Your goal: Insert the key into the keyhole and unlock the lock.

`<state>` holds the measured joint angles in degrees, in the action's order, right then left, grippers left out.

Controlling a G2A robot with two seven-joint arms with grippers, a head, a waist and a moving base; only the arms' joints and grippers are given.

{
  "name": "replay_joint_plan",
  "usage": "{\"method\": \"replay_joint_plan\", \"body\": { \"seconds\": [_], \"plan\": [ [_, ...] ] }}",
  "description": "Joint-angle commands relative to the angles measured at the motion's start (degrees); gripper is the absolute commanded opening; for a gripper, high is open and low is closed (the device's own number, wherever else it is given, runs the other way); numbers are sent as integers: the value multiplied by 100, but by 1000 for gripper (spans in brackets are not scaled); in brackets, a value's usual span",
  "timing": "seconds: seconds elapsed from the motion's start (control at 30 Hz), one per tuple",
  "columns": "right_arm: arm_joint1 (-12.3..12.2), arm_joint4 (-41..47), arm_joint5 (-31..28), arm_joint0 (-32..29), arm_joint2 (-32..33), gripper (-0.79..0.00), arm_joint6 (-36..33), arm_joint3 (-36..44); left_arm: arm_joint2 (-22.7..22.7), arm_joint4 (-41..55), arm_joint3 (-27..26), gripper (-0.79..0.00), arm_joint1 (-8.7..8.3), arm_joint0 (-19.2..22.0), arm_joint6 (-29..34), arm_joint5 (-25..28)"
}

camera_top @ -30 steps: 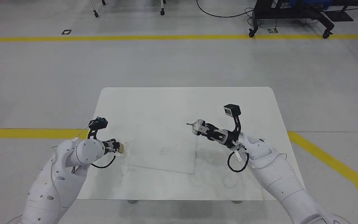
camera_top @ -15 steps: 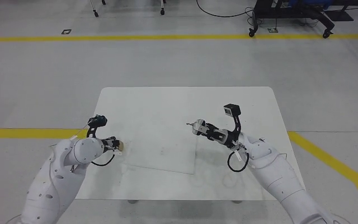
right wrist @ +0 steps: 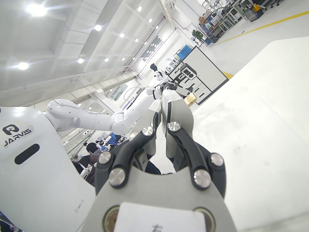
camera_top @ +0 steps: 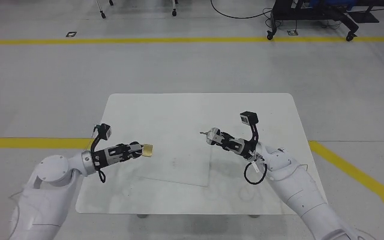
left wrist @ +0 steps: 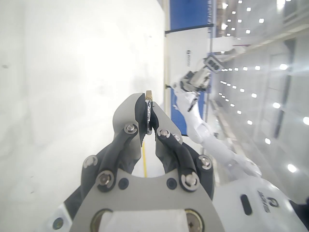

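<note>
A brass padlock hangs over the left half of the white table, with my left gripper shut on it. In the left wrist view the left gripper pinches the silver shackle, and the padlock shows its brass edge past the fingertips. My right gripper is over the table's middle right, shut, with a small silvery key sticking out toward the padlock. From the right wrist, the right gripper has its fingers pressed together and the padlock is farther off, apart from it.
A thin clear sheet lies flat on the table between the two arms, near the front edge. The table's far half is bare. Yellow floor lines run past both sides.
My left arm has stretched out toward the table's middle, carrying the padlock to the right, closer to the right gripper. The right arm has kept still.
</note>
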<state>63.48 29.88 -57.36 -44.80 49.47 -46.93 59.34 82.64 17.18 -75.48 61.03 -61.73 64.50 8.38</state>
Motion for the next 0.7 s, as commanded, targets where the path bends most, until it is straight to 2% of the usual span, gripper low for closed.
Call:
{"method": "replay_joint_plan", "body": {
  "seconds": [0.0, 0.17, 0.23, 0.5, 0.6, 0.67],
  "plan": [
    [0, 0, 0, 0, 0, -785, 0, 0, -161, 130, 62, -785, 42, 67, -167, 137],
    [0, 0, 0, 0, 0, -785, 0, 0, -425, 439, 74, -785, 117, 257, -301, 554],
    [0, 0, 0, 0, 0, -785, 0, 0, -480, 861, 211, -785, 175, 278, -735, 448],
    [0, 0, 0, 0, 0, -785, 0, 0, -528, 1035, 234, -785, 197, 288, -776, 355],
    [1, -4, 33, -14, 0, -785, 27, 16, -478, 261, -122, -785, 160, 93, -1276, 723],
    [16, -114, 333, -70, -10, -785, 185, 165, -381, -290, -509, -785, 134, -158, -1797, 1000]
  ]
}}
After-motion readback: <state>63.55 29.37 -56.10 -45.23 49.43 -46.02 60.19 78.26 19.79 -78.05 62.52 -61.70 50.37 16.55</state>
